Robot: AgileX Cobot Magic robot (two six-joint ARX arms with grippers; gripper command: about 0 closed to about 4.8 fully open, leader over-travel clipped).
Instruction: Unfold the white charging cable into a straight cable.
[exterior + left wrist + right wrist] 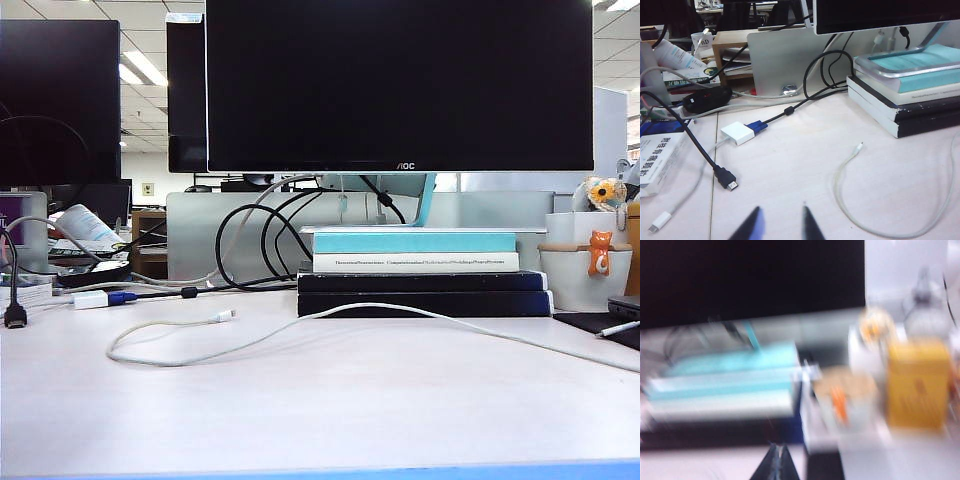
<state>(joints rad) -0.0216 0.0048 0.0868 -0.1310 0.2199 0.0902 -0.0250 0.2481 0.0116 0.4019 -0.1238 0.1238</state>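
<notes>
The white charging cable (pixel 375 305) lies loose on the pale desk. Its small connector end (pixel 226 316) points right, the cord curls back in a loop on the left, then runs rightward past the book stack to the frame's edge. In the left wrist view the cable (pixel 836 192) curves in a wide U with its connector (pixel 860 146) at the far tip. My left gripper (pixel 781 209) hovers open above bare desk, short of that loop, holding nothing. My right gripper (pixel 777 447) is shut and empty, raised and facing the books; its view is blurred. Neither gripper shows in the exterior view.
A stack of books (pixel 420 272) under the monitor (pixel 400 85) stands behind the cable. A white adapter with blue plug (pixel 739 132) and a black cable plug (pixel 726 177) lie on the left. A white cup with an orange figure (pixel 590 265) sits at the right.
</notes>
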